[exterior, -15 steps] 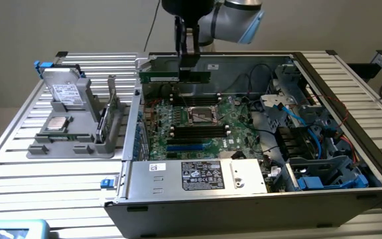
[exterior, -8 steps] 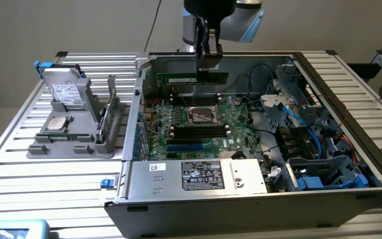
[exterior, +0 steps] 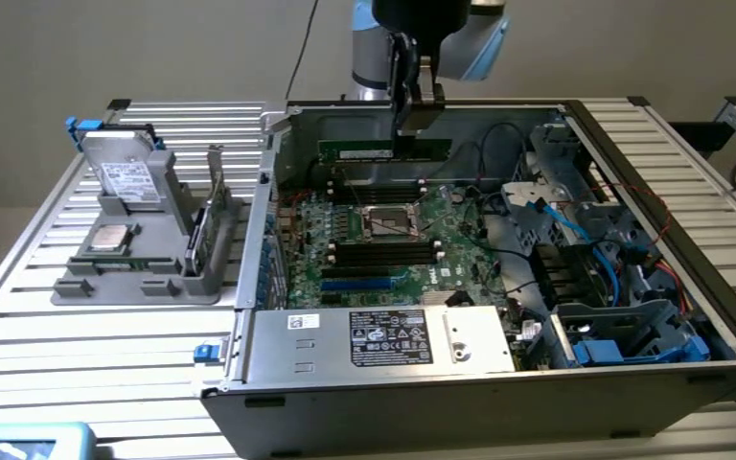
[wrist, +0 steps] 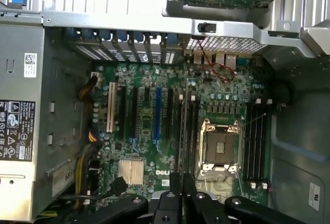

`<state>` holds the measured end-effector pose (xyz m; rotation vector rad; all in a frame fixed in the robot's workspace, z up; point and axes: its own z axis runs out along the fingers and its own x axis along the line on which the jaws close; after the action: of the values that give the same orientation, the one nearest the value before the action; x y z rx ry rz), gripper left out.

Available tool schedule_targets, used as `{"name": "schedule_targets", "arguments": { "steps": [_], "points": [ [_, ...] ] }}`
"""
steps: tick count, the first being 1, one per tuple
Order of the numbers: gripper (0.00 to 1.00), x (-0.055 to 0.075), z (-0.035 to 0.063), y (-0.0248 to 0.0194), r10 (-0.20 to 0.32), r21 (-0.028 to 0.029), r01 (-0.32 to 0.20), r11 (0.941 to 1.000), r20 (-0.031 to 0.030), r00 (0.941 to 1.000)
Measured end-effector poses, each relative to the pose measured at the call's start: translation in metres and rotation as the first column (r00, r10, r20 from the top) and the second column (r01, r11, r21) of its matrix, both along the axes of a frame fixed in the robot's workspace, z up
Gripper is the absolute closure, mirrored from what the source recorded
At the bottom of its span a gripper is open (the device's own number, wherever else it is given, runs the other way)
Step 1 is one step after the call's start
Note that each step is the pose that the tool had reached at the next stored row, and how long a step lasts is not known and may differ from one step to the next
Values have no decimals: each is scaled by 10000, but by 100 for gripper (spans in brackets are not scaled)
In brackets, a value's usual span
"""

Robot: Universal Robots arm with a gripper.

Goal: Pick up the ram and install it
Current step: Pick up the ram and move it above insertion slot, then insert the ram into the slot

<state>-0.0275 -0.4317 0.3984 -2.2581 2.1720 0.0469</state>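
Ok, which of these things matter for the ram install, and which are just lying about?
In the job: ram, held in the gripper; motherboard memory slots.
Lying about: hard drive, loose processor, grey holder, power supply.

Soft, even light fills the exterior view: the ribbed counter [exterior: 35,316] shines mildly, while the computer case [exterior: 471,407] is dim inside, its far wall shaded behind the lit ram [exterior: 361,150]. In the wrist view the heatsink [wrist: 131,171] and power supply [wrist: 51,79] gleam pale, and the fingers [wrist: 176,185] are dark silhouettes.
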Motion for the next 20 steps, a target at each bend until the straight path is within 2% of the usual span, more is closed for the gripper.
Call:
{"name": "schedule_targets", "arguments": {
  "steps": [8,14,20],
  "points": [
    [86,14,-78,120,-51,-7,51,10000,0,10000],
    [86,19,-135,228,-81,-8,81,10000,0,10000],
    [86,28,-238,265,-98,-6,98,10000,-8,10000]
  ]
}}
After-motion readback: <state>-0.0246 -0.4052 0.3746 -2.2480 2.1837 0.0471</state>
